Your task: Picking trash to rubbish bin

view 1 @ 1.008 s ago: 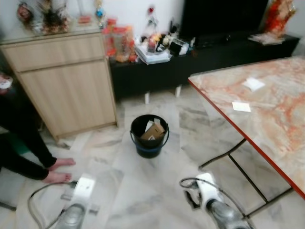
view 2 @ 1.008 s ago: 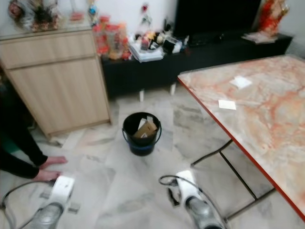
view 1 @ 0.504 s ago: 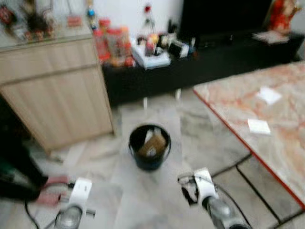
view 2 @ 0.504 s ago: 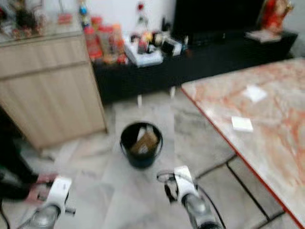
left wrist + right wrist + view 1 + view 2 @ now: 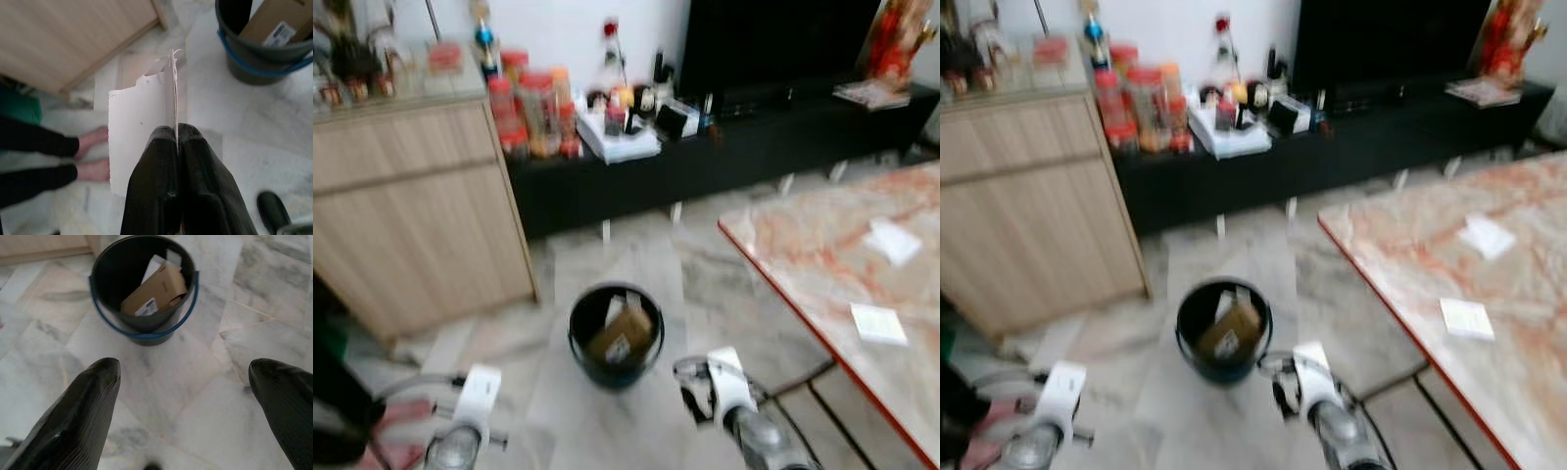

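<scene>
Marble floor (image 5: pixel 205 396), left end effector (image 5: pixel 177 142) pinching paper (image 5: pixel 139 132), right end effector (image 5: pixel 183 382) spread

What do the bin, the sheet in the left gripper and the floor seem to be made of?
Bin: likely plastic, smooth dark wall with a blue hoop handle. Sheet: thin white paper or card, torn at one edge, clamped in the left gripper. Floor: polished marble-look tiles, grey veins and visible joints.
</scene>
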`<state>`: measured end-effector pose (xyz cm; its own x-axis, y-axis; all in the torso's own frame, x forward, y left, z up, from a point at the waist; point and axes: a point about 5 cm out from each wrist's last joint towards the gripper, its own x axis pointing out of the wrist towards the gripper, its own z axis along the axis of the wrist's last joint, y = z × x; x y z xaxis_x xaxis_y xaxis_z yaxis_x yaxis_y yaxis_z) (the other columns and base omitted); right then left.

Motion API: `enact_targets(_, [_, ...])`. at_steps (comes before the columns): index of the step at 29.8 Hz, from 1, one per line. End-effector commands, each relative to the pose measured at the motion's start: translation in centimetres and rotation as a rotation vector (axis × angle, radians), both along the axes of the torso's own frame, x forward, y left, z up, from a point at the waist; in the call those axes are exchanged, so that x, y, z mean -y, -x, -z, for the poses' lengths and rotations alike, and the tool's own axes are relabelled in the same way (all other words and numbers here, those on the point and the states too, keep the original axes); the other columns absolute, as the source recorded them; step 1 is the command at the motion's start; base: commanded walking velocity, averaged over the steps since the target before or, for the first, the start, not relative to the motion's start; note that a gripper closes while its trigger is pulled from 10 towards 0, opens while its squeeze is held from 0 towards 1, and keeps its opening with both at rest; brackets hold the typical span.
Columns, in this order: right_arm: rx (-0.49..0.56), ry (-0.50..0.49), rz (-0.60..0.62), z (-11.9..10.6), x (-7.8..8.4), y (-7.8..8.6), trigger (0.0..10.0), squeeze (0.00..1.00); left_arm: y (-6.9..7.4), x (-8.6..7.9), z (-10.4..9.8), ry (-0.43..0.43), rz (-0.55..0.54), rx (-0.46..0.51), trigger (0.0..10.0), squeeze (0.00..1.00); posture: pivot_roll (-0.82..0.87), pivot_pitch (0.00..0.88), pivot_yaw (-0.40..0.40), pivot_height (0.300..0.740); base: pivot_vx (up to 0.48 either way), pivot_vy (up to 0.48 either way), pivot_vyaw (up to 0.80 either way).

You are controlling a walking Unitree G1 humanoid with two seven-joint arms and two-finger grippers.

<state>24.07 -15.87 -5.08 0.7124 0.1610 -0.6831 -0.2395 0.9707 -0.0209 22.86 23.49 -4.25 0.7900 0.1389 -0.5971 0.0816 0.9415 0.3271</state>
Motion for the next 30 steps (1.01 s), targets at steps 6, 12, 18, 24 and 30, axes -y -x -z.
enact_targets(6, [-0.004, 0.004, 0.022, 0.03, 0.68, 0.1, 10.0, 0.0, -0.41, 0.55, -0.14, 0.007, 0.008, 0.012, 10.0, 0.0, -0.03, 0.007, -0.013, 0.74, 0.48, 0.0, 0.0])
enact_targets(12, [-0.005, 0.001, 0.025, 0.05, 0.67, 0.13, 10.0, 0.0, -0.43, 0.57, -0.15, 0.008, 0.01, 0.012, 10.0, 0.0, -0.03, 0.01, -0.011, 0.74, 0.48, 0.0, 0.0])
enact_targets(18, [-0.004, 0.0, 0.023, 0.05, 0.66, 0.13, 10.0, 0.0, -0.48, 0.65, -0.16, 0.009, 0.013, 0.014, 10.0, 0.0, -0.03, 0.01, -0.012, 0.74, 0.48, 0.0, 0.0])
enact_targets(24, [-0.005, 0.0, 0.018, 0.04, 0.63, 0.12, 10.0, 0.0, -0.49, 0.7, -0.15, 0.008, 0.015, 0.013, 10.0, 0.0, -0.03, 0.013, -0.012, 0.74, 0.48, 0.0, 0.0])
enact_targets(30, [-0.007, 0.0, 0.009, 0.03, 0.58, 0.1, 10.0, 0.0, -0.49, 0.83, -0.11, 0.013, 0.019, 0.01, 10.0, 0.0, -0.03, 0.013, -0.012, 0.74, 0.361, 0.0, 0.0])
